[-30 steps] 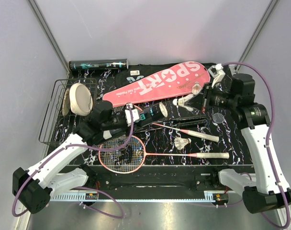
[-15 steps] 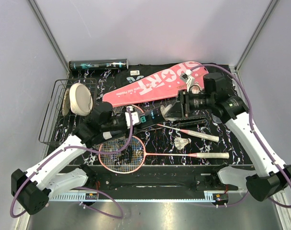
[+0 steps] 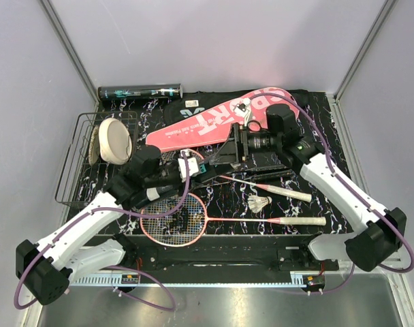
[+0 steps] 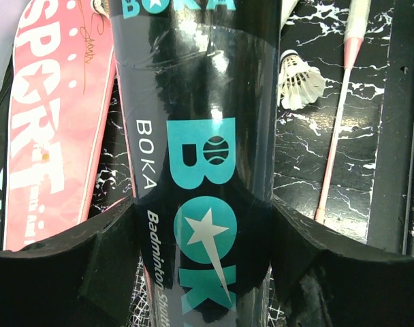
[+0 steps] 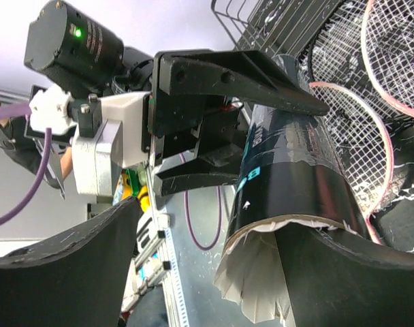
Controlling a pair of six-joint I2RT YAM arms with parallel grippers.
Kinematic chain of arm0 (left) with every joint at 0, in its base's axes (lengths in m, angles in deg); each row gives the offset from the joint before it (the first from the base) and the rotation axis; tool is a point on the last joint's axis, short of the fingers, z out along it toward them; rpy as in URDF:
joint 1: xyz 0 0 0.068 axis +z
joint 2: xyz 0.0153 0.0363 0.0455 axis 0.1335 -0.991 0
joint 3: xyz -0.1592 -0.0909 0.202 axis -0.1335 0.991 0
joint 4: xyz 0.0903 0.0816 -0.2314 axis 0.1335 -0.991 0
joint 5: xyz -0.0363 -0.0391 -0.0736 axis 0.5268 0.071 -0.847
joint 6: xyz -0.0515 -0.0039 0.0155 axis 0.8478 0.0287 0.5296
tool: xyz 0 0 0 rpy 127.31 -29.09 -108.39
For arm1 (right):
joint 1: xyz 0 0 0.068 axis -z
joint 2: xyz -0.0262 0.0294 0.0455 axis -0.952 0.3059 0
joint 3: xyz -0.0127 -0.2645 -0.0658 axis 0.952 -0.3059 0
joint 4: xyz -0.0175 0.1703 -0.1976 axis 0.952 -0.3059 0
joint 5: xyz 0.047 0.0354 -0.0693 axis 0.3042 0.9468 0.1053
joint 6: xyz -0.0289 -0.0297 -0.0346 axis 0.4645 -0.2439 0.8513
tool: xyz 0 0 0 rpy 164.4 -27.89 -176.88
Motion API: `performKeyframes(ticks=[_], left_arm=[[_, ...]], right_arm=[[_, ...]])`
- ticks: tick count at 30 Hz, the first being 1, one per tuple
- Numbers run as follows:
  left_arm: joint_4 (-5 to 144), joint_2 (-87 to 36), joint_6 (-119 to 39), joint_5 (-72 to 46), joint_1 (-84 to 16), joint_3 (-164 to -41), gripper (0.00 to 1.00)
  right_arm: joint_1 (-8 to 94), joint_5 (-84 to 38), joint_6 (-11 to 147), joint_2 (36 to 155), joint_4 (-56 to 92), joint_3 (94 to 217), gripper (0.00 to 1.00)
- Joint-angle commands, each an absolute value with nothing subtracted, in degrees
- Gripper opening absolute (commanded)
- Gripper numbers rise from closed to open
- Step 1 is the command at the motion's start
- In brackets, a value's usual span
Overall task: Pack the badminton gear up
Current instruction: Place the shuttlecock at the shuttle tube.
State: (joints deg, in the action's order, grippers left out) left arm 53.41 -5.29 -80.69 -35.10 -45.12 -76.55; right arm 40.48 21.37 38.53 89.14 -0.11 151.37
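Left of the pink SPORT case (image 3: 214,121) sits the wire basket (image 3: 69,178). Just in front of the case, the left gripper (image 4: 203,218) is clamped round the dark BOKA tube (image 4: 207,136), a finger on each side. At the tube's open end, the right gripper (image 5: 214,214) is spread wide, gripping nothing (a shuttlecock (image 5: 251,283) pokes from the mouth, against one finger). Further in front of the case lie two rackets (image 3: 261,220) and a loose shuttlecock (image 3: 259,203).

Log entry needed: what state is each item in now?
BOKA tube: clamped by left gripper, mouth open.
Shuttlecock: partly inside tube mouth.
Right gripper: open around that shuttlecock.
Loose shuttlecock: lying on table.
Near racket: lying uncased.
Far racket: lying uncased.
Pink case: lying flat.
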Motion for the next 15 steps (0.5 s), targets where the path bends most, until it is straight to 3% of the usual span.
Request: performKeyframes(ticks=[1,7,11,14,15], left_arm=[[60.2,-4.3,-80.1,-34.5,-46.1,-76.8,0.00],[60.1,-5.7,-75.6,-26.5,-46.1,-77.5,0.00],[58.2,-7.6,-74.6,-22.9,-46.0,-79.4,0.00],[59.4,-7.3,-73.2,-22.1,-46.0,-79.7,0.00],[59.8,-7.1,-72.6,-21.4,-46.0,-79.7,0.00]], right_arm=[[42.3,17.9,34.7,86.4,6.8,152.0,0.85],[62.1,7.8,31.1,76.9,11.1,147.5,0.96],[65.6,1.1,30.6,77.3,12.2,146.0,0.97],[65.9,-11.1,31.6,80.1,5.5,146.9,0.95],[66.3,-20.4,30.5,81.0,2.3,146.1,0.91]])
